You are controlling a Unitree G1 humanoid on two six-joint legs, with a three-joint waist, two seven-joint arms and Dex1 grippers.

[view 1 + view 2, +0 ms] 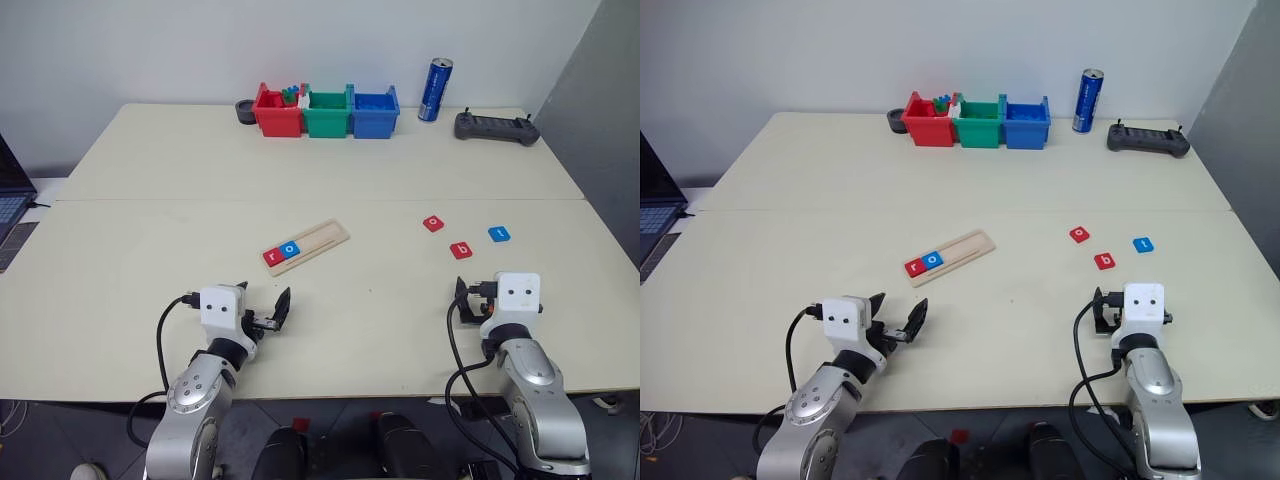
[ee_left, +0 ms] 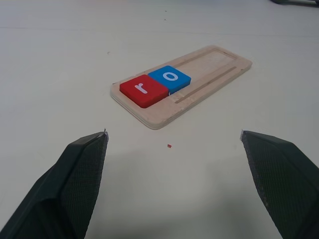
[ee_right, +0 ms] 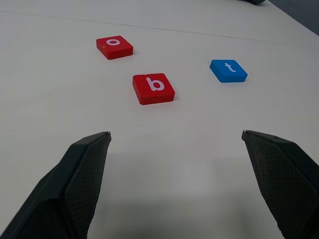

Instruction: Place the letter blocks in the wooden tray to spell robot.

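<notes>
Both end effectors wide and empty; b tile next

Right end effector gapes toward red b, with red o and blue t near: light, stiff, thin tiles, best pinched by opposite edges. Left end effector, also wide, faces the tray, long axis diagonal on the bench, r and o seated at its near end

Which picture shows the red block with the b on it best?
The right wrist view: the red b block sits close ahead, its letter easy to read. Both eye views show it as a tiny red square on the table, in front of the right gripper.
</notes>
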